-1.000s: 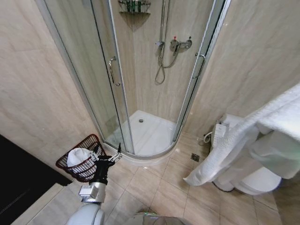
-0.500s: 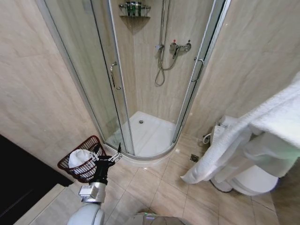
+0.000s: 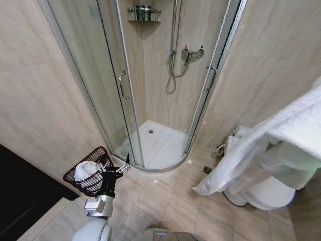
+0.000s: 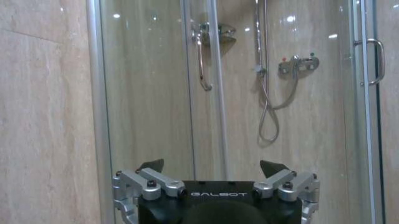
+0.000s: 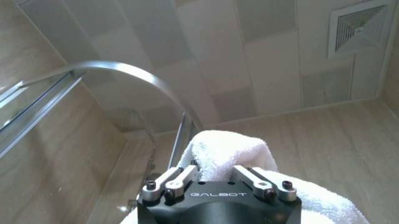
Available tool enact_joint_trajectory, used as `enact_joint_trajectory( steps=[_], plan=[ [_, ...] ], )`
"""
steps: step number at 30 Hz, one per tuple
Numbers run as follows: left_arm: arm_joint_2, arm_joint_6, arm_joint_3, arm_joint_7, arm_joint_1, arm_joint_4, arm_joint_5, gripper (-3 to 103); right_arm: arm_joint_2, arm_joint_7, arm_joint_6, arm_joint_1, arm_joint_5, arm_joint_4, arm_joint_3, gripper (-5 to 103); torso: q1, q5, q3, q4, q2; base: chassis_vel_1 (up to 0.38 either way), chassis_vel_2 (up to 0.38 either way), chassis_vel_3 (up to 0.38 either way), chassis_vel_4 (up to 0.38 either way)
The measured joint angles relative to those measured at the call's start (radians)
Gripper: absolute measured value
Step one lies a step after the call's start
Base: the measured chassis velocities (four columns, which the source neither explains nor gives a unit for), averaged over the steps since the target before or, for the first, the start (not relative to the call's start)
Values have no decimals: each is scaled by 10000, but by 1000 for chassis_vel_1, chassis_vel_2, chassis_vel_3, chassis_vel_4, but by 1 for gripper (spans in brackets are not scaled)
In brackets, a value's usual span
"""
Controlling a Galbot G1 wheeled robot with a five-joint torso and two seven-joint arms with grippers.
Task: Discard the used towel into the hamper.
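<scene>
Broadly, the scene is a tiled bathroom with a curved glass shower enclosure (image 3: 150, 90) straight ahead and a toilet (image 3: 261, 191) at the right. Across the right side of the head view hangs the white towel (image 3: 261, 145), raised high and well apart from the floor; in the right wrist view the right tool (image 5: 218, 175) has its fingers closed on a fold of that towel, pointing up toward the ceiling. Low on the left, the hamper (image 3: 95, 183) stands on the floor tiles beside the shower's edge, with something white already lying in it. The left tool (image 3: 114, 169) hovers just beside the hamper's rim, fingers spread and empty. So the carry step looks in hand: the towel is lifted, not yet dropped. Next, the right arm probably needs to cross leftward and down over the hamper before letting go.
</scene>
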Motion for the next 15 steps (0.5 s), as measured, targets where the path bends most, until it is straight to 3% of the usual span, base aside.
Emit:
enact_joint_trajectory(
  steps=[15],
  plan=[
    [0,0,0,0,0,0,0,100,-26,3,2,-13,13,0,20,14,335,0,403,0,738,0,0,0,0]
  ],
)
